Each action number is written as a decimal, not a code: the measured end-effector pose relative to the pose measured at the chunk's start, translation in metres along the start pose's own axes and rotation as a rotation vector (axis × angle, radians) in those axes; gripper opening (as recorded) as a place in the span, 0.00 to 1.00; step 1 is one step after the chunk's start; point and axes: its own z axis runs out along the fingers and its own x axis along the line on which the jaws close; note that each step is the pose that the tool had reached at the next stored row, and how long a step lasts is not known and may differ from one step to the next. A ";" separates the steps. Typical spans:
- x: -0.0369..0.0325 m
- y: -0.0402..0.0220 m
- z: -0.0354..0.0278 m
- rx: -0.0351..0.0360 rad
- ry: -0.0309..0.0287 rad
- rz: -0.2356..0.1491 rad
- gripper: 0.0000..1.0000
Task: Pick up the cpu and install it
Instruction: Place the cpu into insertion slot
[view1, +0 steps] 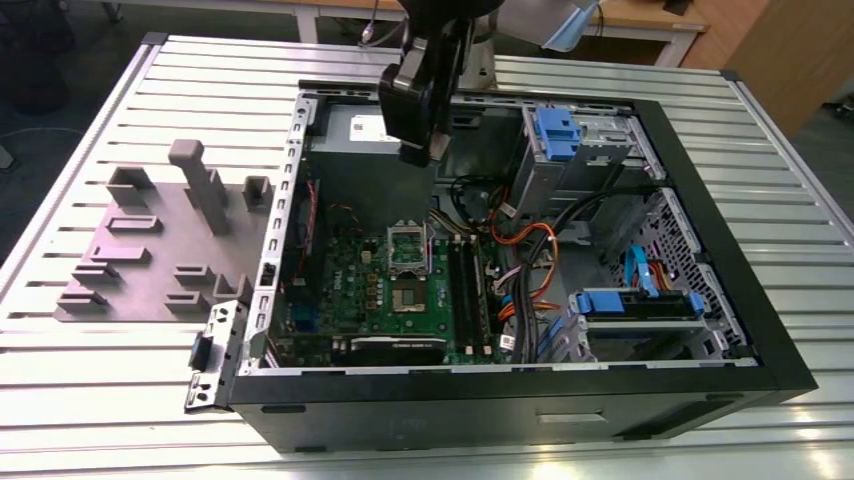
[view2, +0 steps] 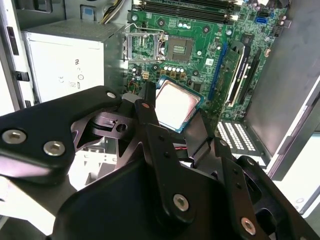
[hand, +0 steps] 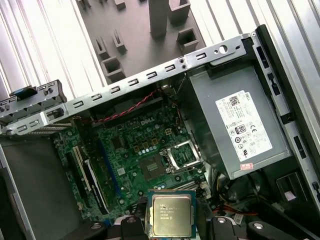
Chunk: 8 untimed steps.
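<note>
The slatted metal bench (view1: 80, 400) carries a black computer case (view1: 507, 415) lying open side up. A grey blocky fixture (view1: 147, 250) stands just beside the case on the exterior view's left. In the exterior view the bench's near end is cut off by the frame.

Inside the case are a grey power supply (hand: 225, 120) and a green motherboard (view1: 360, 280). Part of the board is covered by cables, and part lies in shadow under the case rim.

The tool (view1: 419, 150) hangs above the open case, over the power supply end. In the exterior view its tips are dark against the interior, and what they carry is hard to make out there. In the second wrist view its black fingers (view2: 150, 125) are closed narrowly on the cpu (view2: 176, 102), gripping it at opposite edges. One finger hides a corner of the chip.

The cpu (hand: 171, 216) is a flat square held in the air, well apart from the board. It has a silvery top with faint print and a thin green rim.

The socket (hand: 152, 166) sits bare on the board, with its metal frame swung open beside it.
</note>
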 end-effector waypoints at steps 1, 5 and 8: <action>0.0000 0.0000 0.0000 0.0000 0.0001 -0.002 0.47; 0.0000 0.0000 0.0000 -0.0001 0.0003 -0.013 0.47; 0.0000 0.0000 0.0000 -0.0002 0.0006 -0.022 0.47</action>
